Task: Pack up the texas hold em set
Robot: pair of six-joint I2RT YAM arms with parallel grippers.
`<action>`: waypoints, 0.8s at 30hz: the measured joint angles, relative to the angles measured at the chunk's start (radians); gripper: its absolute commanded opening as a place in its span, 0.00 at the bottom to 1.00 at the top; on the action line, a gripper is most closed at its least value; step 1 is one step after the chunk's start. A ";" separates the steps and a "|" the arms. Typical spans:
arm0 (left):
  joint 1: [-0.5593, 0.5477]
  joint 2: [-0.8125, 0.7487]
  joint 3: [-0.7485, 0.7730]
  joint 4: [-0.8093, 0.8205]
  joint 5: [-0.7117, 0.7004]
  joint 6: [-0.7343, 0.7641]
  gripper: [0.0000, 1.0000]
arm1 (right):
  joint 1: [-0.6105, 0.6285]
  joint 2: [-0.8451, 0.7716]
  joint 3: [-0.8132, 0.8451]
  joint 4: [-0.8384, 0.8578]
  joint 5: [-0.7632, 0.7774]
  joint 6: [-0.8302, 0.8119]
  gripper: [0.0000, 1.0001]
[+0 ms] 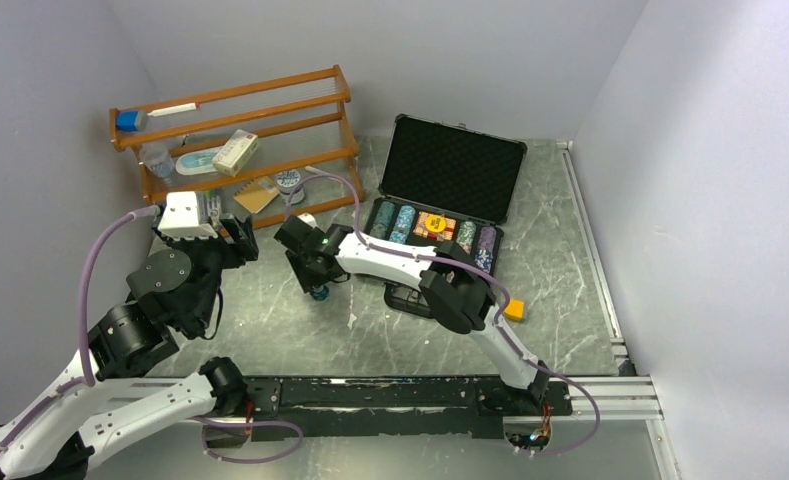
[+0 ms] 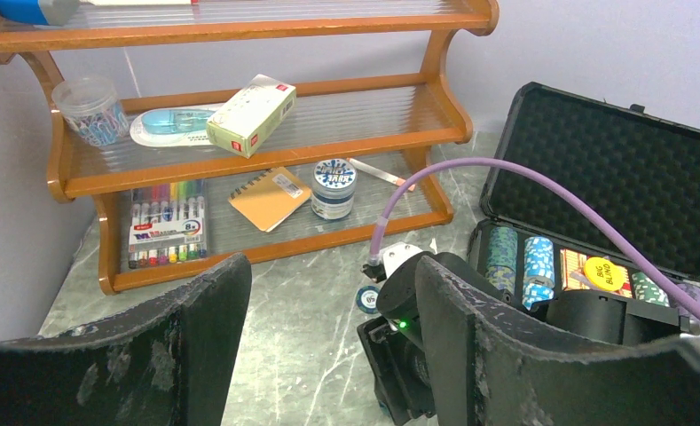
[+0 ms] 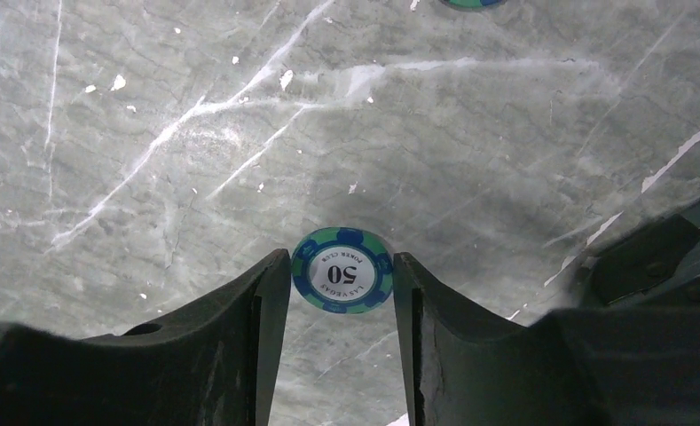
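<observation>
The black case (image 1: 454, 168) stands open at the back right, its foam lid upright. Rows of striped chips (image 1: 402, 222) and a card deck (image 1: 435, 226) lie in its base; a yellow "big blind" button (image 2: 601, 273) rests on the deck. My right gripper (image 3: 342, 284) points down at the table left of the case, and its fingers touch both sides of a blue-green "50" chip (image 3: 342, 271), also seen in the top view (image 1: 319, 292). Another chip (image 2: 367, 298) lies on the table just beyond it. My left gripper (image 2: 333, 346) is open and empty, hovering left of the right gripper.
An orange wooden rack (image 1: 240, 140) with stationery stands at the back left. A small orange cube (image 1: 515, 310) lies on the table in front of the case. The right arm's purple cable (image 2: 506, 173) arcs past the case. Walls close in left, right and behind.
</observation>
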 measured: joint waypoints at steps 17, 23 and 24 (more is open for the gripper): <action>0.000 0.000 0.000 0.000 0.000 0.000 0.72 | -0.034 0.001 0.016 0.068 0.116 0.041 0.69; 0.000 0.000 0.000 0.000 0.000 0.000 0.72 | -0.066 0.073 0.105 0.109 0.158 0.038 0.69; 0.000 0.000 0.000 0.000 0.000 0.000 0.73 | -0.066 0.091 0.120 0.116 0.165 0.036 0.69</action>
